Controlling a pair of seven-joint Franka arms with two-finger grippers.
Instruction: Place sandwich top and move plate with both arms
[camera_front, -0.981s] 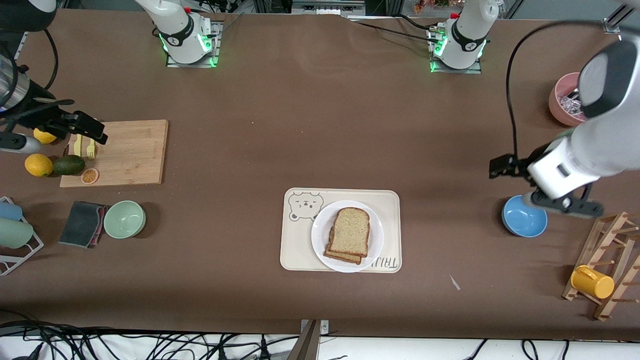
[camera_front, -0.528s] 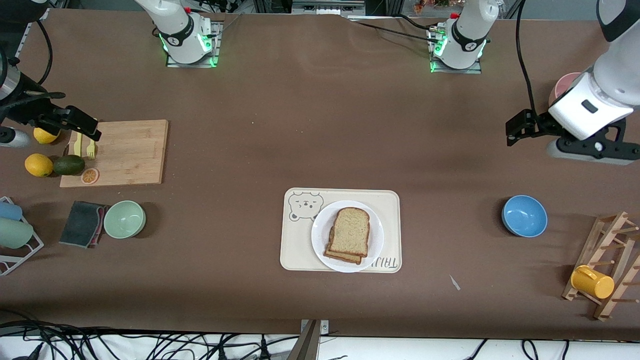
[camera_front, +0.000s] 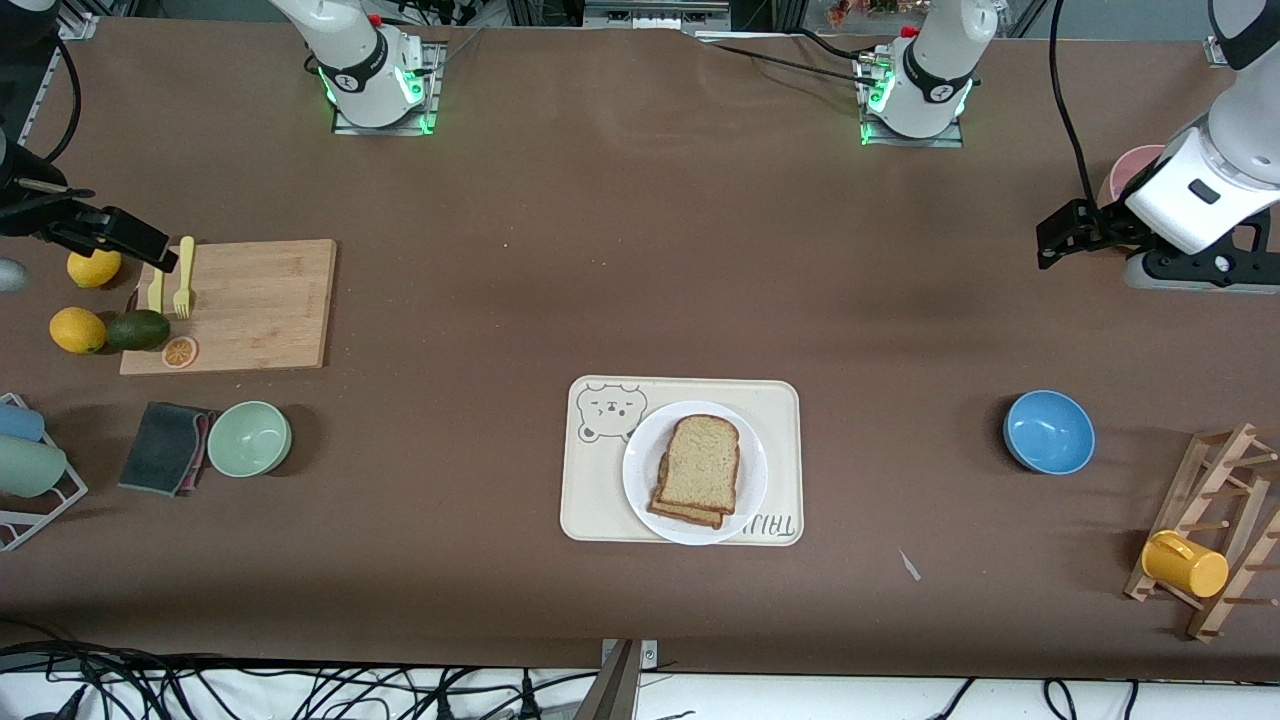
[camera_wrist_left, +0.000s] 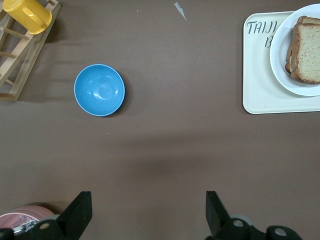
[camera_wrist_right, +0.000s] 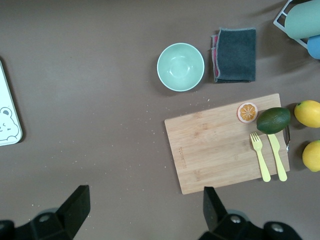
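The sandwich top (camera_front: 702, 462) lies on a browner bread slice on the white plate (camera_front: 640, 468), which sits on the cream bear-face tray (camera_front: 590, 495). The left wrist view shows the top slice (camera_wrist_left: 307, 52) and the plate (camera_wrist_left: 280, 57) at its edge. My left gripper (camera_front: 1195, 275) is open and empty, high over the table near the pink bowl; it also shows in the left wrist view (camera_wrist_left: 147, 215). My right gripper (camera_wrist_right: 145, 215) is open and empty, high over the table beside the cutting board at the right arm's end.
A cutting board (camera_front: 250, 300) holds a fork, knife and orange slice, with lemons beside it and an avocado on its edge. A green bowl (camera_front: 249, 438), dark cloth (camera_front: 165, 447), blue bowl (camera_front: 1049, 431), pink bowl (camera_front: 1120, 200) and a rack with a yellow mug (camera_front: 1185, 563) stand around.
My left gripper has moved from over the blue bowl toward the pink bowl. My right gripper has drawn off the cutting board toward the table's end. The sandwich and plate have not moved.
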